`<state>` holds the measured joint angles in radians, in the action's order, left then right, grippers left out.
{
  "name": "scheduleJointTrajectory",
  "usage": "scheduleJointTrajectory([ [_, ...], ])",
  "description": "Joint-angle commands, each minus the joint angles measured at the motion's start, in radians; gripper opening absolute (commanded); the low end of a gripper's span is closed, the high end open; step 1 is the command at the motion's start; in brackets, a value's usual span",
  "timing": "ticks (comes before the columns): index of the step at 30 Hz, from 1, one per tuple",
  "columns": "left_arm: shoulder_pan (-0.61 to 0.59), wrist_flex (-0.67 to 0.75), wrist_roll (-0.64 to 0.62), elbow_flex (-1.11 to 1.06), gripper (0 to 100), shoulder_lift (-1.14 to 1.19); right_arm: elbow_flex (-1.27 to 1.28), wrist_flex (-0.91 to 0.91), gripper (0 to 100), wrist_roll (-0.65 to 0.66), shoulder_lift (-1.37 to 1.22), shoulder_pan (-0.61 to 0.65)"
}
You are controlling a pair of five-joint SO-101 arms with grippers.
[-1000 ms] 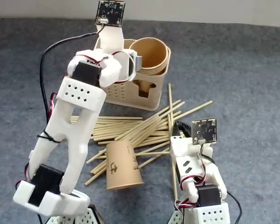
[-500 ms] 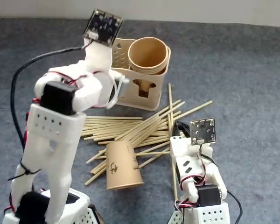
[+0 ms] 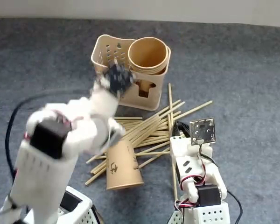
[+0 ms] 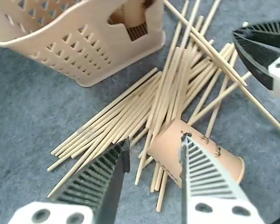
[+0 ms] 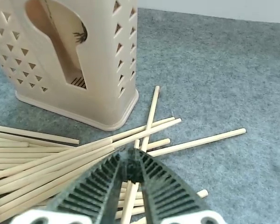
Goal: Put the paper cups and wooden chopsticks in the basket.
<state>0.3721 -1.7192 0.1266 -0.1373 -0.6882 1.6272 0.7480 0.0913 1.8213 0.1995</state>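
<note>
- Since the right gripper point(image 5: 130, 161) sits low at the right side of the chopstick pile, I start there. Its jaws are pressed together at the tips over one long chopstick point(image 5: 149, 116). I cannot tell whether the stick is pinched or merely lies underneath.
- The left gripper point(image 4: 155, 140) hangs over the tipped cup point(image 4: 196, 156) with its jaws spread. I judge the gap is set to straddle the cup's narrow end.
- That cup lies on its side across the loose chopsticks point(image 3: 130, 128), mid-table, with its mouth toward the near edge. A dark hand-drawn mark shows on its wall, but I cannot read it.
- The chopsticks fan out flat between the cup and the basket point(image 3: 102, 46).
- The basket stands upright toward the far edge, with stacked cups point(image 3: 148, 53) nested in one compartment. The compartment beside them looks free, and I judge that is where the sticks belong. Another dark mark shows through the basket's cut-out, also unreadable.
</note>
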Motion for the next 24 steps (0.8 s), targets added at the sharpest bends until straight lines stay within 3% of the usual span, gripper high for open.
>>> scheduleJointTrajectory([
  [1,0.096,0.018,0.011,-0.151,19,-0.220,-0.007,-0.022,0.7,0.012,0.013,-0.012],
  [12,0.268,0.048,0.020,-0.506,27,-0.479,-0.007,-0.022,0.7,0.014,0.013,-0.012],
  [15,0.315,0.072,0.087,-0.593,27,-0.533,-0.007,-0.022,0.7,0.014,0.013,-0.012],
  [24,0.331,0.141,0.175,-0.796,27,-0.645,-0.007,-0.022,0.7,0.014,0.013,-0.012],
])
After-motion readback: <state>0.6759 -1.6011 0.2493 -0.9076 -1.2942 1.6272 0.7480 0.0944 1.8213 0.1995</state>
